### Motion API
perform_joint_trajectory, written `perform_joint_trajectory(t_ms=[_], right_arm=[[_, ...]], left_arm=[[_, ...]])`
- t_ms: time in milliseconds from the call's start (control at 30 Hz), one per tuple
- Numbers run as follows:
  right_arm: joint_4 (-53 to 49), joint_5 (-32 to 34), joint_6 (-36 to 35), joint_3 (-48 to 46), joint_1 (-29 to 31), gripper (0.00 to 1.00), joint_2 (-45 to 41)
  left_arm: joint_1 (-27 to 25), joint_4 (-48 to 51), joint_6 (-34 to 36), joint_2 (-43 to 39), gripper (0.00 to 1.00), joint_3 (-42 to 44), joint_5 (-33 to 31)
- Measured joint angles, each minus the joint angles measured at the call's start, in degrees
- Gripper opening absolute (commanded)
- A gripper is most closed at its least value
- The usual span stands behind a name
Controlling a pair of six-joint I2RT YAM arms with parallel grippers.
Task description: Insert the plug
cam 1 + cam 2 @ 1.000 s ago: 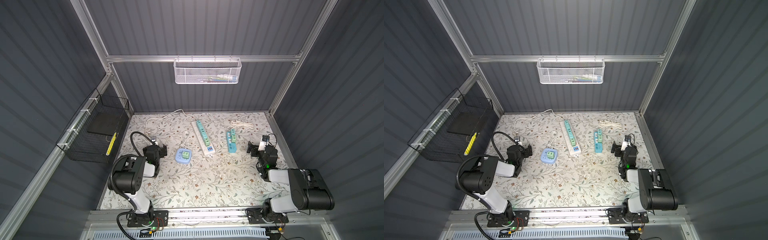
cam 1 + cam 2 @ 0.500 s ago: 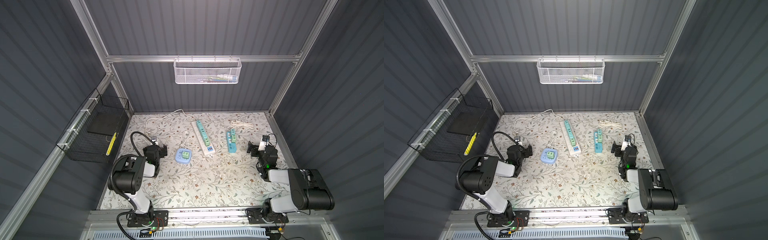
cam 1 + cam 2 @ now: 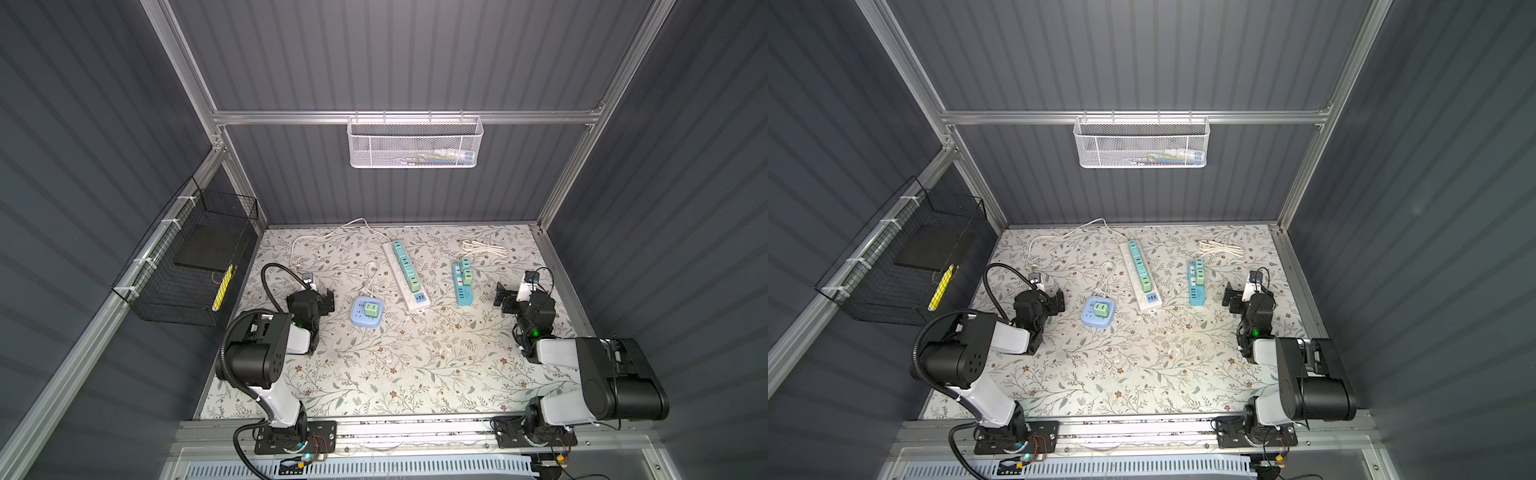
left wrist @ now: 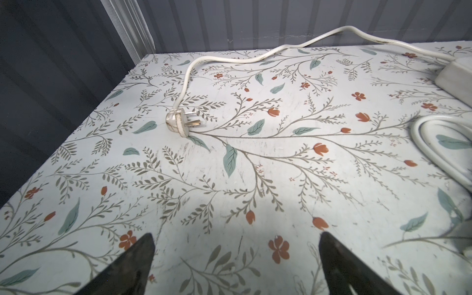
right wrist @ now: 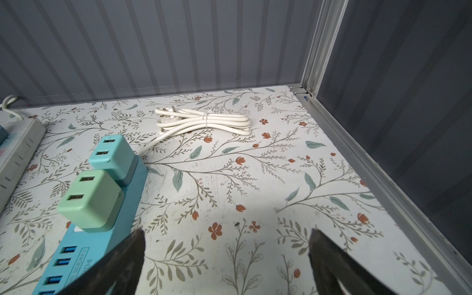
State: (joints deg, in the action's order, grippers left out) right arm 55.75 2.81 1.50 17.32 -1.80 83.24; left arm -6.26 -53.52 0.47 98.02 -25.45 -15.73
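Observation:
A white plug (image 4: 177, 122) lies on the floral mat at the end of the cord of the long white power strip (image 3: 405, 274), near the back left; in both top views it shows small (image 3: 297, 266) (image 3: 1030, 264). My left gripper (image 4: 236, 260) (image 3: 314, 296) stands open and empty, low over the mat, a short way in front of the plug. A blue strip (image 5: 102, 229) (image 3: 462, 282) carries two green adapters. My right gripper (image 5: 226, 255) (image 3: 519, 294) is open and empty just right of that strip.
A blue square socket (image 3: 366, 312) with a green adapter sits between the left gripper and the white strip. A tied coil of white cable (image 5: 204, 122) lies at the back right. A white mesh basket (image 3: 415, 143) and a black wire basket (image 3: 195, 266) hang on the walls.

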Motion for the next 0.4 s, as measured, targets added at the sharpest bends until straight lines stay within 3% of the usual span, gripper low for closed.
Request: perform_joint_trajectory(t_ms=[400], right_arm=[[0.00,0.00,0.00,0.00,0.00,0.99,0.00]], left_arm=[[0.61,1.01,0.00,0.00,1.00,-0.44,1.31]])
